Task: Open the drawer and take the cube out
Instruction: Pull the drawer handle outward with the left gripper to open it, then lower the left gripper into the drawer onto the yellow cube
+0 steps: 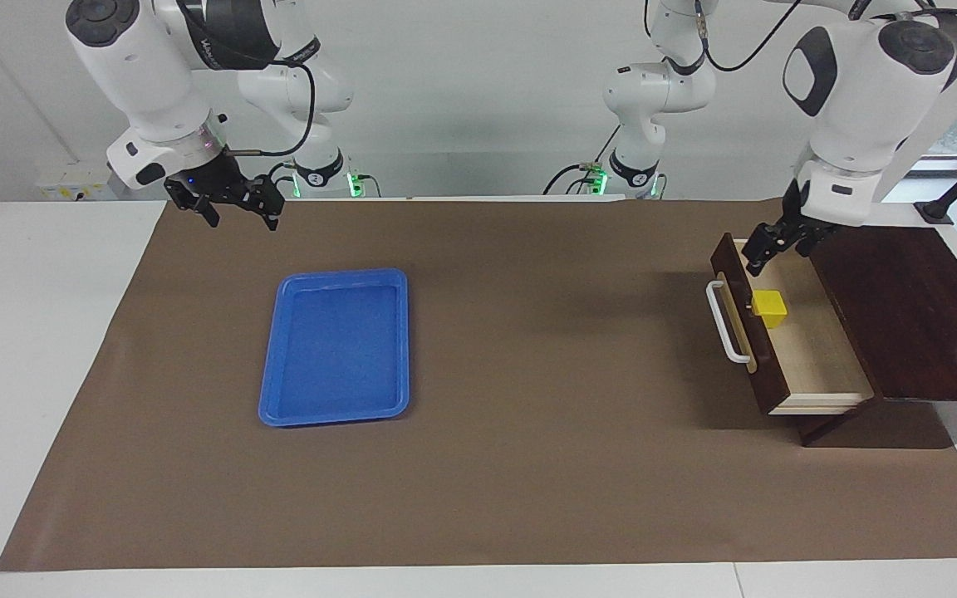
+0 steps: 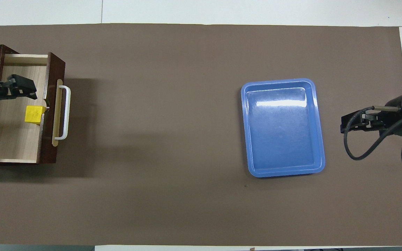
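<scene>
The drawer [image 1: 765, 374] of the dark wooden box [image 1: 910, 316] stands pulled out at the left arm's end of the table, its white bar handle [image 1: 723, 324] facing the table's middle. The yellow cube [image 1: 769, 307] lies on the pale wood inside, against the drawer front; it also shows in the overhead view [image 2: 34, 114]. My left gripper [image 1: 780, 249] hangs open over the drawer's inside, above the cube and apart from it. My right gripper [image 1: 229, 203] is open and empty and waits in the air at the right arm's end.
A blue plastic tray [image 1: 337, 345] lies empty on the brown mat [image 1: 528, 415], toward the right arm's end. In the overhead view the tray [image 2: 283, 127] is beside the right gripper [image 2: 352, 123].
</scene>
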You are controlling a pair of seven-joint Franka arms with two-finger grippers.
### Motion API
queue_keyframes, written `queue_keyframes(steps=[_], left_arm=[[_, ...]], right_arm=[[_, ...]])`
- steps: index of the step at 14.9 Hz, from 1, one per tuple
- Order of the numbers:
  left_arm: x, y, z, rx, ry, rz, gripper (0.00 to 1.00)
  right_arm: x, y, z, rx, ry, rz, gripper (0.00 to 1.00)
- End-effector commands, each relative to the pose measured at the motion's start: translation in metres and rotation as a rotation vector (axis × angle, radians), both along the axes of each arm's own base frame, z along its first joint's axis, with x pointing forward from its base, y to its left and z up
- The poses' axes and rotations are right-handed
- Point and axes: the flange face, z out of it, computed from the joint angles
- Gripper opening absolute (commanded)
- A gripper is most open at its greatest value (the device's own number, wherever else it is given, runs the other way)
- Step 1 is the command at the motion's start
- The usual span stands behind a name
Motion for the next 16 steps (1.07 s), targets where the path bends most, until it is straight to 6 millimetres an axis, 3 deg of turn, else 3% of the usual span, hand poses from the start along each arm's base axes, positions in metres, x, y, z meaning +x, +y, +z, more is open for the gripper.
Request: queue_keyframes(steps=[1, 5, 11, 16], left_arm=[[-0.013, 0.026, -0.01, -0.036, 0.018, 0.244, 1.0], [-0.032, 0.027, -0.035, -0.042, -0.025, 0.537, 1.0], [-0.024, 0.028, -0.066, -0.044, -0.029, 0.9, 1.0], [-0.004, 0.035, -0.09, -0.045, -0.024, 0.954, 1.0]], right_arm=[[-0.006, 0.0, 0.001, 0.012, -0.009, -0.02, 1.0], [-0.006, 0.0, 0.001, 0.014, -0.007, -0.02, 1.0], [-0.008, 0.002, -0.002, 0.01, -0.001, -0.066, 1.0], [-0.007, 0.002, 0.0, 0.011, -0.004, -0.066, 1.0]])
